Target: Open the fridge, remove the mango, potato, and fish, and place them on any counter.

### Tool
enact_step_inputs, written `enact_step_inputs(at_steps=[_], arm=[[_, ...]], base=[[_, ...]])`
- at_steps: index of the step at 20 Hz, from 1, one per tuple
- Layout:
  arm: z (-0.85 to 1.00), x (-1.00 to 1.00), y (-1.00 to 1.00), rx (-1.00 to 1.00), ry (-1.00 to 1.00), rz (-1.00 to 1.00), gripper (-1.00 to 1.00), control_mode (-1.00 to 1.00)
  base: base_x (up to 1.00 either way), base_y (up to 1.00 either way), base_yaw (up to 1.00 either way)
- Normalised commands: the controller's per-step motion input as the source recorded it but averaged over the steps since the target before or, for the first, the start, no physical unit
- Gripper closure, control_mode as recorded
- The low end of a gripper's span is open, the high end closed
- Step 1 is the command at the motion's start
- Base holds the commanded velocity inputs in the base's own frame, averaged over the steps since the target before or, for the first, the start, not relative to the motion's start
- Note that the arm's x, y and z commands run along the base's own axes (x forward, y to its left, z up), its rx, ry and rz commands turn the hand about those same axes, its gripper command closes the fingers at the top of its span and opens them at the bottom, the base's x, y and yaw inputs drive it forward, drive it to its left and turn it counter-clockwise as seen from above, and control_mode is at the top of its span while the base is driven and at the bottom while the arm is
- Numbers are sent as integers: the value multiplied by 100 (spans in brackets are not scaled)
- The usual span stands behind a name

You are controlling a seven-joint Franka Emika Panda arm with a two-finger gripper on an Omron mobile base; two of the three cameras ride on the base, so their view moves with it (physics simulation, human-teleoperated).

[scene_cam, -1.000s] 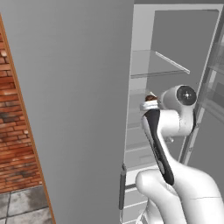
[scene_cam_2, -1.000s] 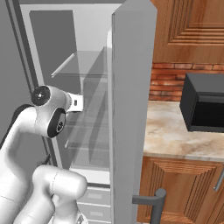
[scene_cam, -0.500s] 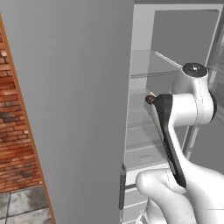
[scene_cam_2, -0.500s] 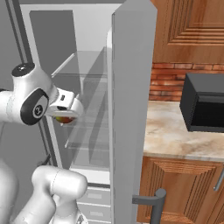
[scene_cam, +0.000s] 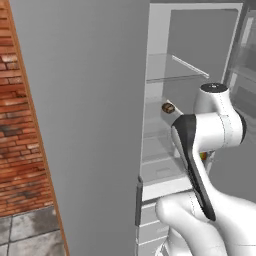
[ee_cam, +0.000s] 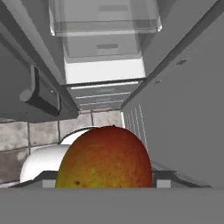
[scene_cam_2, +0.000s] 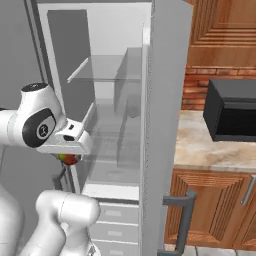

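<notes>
Gripper: the gripper (scene_cam_2: pixel 70 156) hangs in front of the open fridge, below the white hand; its fingers are clamped on the mango.
Mango: the mango (ee_cam: pixel 105 157) sits red-orange between the fingertips, close to the hand camera; in the right base view it peeks out under the hand (scene_cam_2: pixel 69 159).
Fridge: the fridge (scene_cam_2: pixel 167 75) stands with its right door swung open, glass shelves and white drawers showing.
Potato: the potato (scene_cam: pixel 167 107), a small brown lump, lies on a middle shelf, behind the arm.
Counter: the counter (scene_cam_2: pixel 200 150) lies right of the fridge, carrying a black microwave (scene_cam_2: pixel 232 110).
</notes>
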Motion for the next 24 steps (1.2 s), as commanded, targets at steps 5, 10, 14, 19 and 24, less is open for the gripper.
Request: enact_step_inputs(at_steps=[5,10,14,19,24], arm=[[0,0,0,0,0,0,100,100],[0,0,0,0,0,0,100,100],[0,0,0,0,0,0,100,100],[0,0,0,0,0,0,100,100],[0,0,0,0,0,0,100,100]], base=[[-100,47,-51],[-100,29,-69],[-100,-2,-65],[-91,-57,-50],[-41,-94,-49]])
